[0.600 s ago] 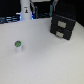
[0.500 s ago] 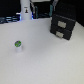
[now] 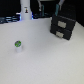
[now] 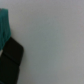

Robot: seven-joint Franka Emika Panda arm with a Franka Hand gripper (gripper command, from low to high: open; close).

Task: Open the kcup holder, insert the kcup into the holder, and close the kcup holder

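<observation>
Exterior view, starting at its left: the kcup [image 3: 18, 45] is standing upright on the pale table [image 3: 45, 62], green top facing up, alone and with nothing touching it. Further along, near the back edge, a white post [image 3: 25, 10] is rising out of the picture. I cannot say whether it belongs to the arm. At the exterior view's right, the kcup holder [image 3: 64, 27] is sitting well apart from the kcup. It is turned slightly askew and looks closed, as far as this blurry view shows.

Compared with half a second ago, only the arm has moved, to the right. The kcup and the holder are occupying the same spots, and the arm is showing at the top of the exterior view, by the holder.

In the wrist view, the camera is looking mostly at bare table, with a dark shape [image 4: 10, 62] and a teal patch [image 4: 4, 25] crowding one edge, both too blurred to name. The gripper's teal fingers are showing wide apart in the exterior view, so I can tell that it is released, and it is evidently not carrying the kcup.

By my reading, the task is only beginning. The holder is waiting to be pulled open first, and the kcup is remaining untouched until then.
</observation>
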